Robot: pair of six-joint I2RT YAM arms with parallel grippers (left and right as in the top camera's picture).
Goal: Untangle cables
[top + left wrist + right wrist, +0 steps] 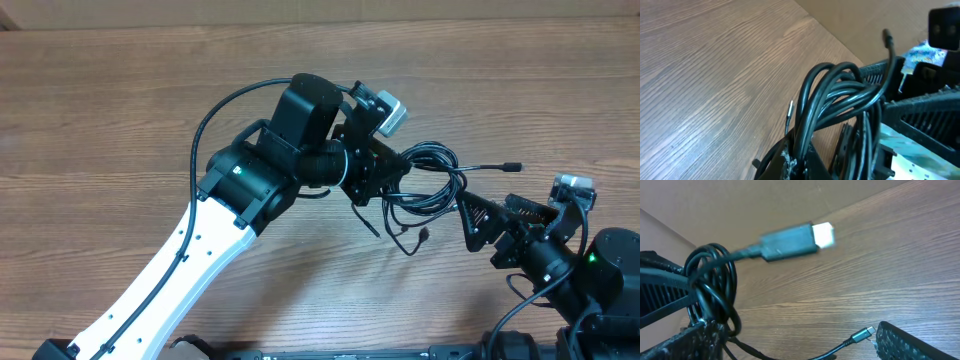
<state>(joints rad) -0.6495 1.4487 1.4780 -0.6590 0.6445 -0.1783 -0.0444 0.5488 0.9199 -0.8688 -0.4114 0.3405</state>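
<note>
Your table (120,90) is plain wood, with all the work near its middle. The left arm (180,250) reaches in from the near left corner. Its left gripper (372,185) is pinched tight on the cables (432,180), gripping where the strands bunch. The loops seem to stand up off the wood, likely so you can read the knot. The right arm (560,265) comes from the near right. The right gripper (470,222) is spread wide and grips nothing, placed just beside the bundle's right edge, apparently ready to take 1 strand. From its wrist view the loops (710,280) sit against 1 finger; you cannot tell if they touch. The other finger (912,341) is well apart. A long plug (790,240) juts free toward that arm, and a small plug (862,334) trails lower down. I judge either the easiest end to pull.
</note>
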